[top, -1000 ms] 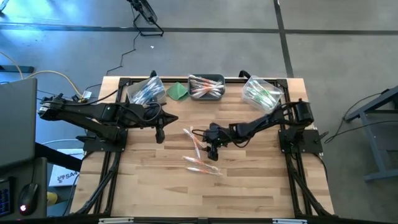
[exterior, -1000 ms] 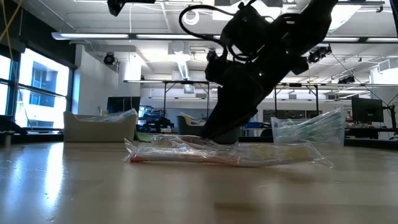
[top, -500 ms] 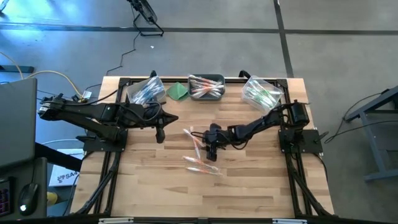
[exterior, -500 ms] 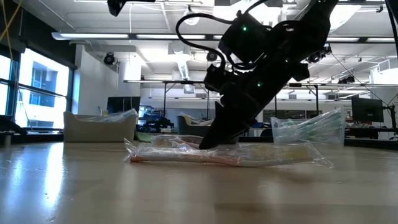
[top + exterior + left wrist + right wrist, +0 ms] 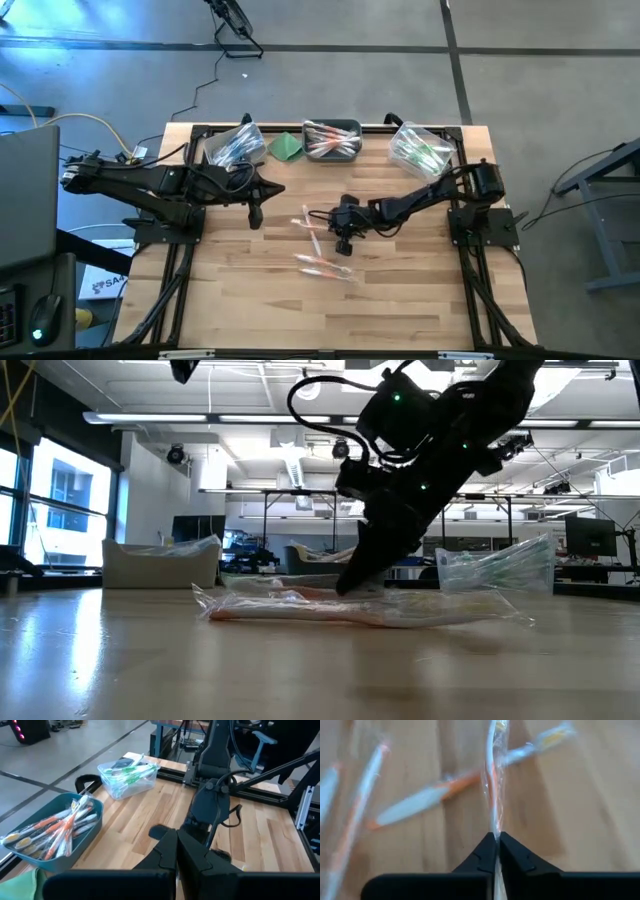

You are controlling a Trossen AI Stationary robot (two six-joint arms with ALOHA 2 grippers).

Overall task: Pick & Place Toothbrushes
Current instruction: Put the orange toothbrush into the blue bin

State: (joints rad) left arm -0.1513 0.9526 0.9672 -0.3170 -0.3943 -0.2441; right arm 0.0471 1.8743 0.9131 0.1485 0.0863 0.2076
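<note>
The right pincer is clenched on what seems one wrapped toothbrush mid-table.

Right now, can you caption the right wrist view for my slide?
Right tool shut on a wrapped orange toothbrush above the wooden table.

Wood, clear plastic and matt black metal

The pale wooden slat tabletop looks smooth with a soft sheen; the thin orange-and-white toothbrushes lie in glossy, crinkled clear plastic wrappers; the clear plastic bin, upper right, looks shiny.
</note>
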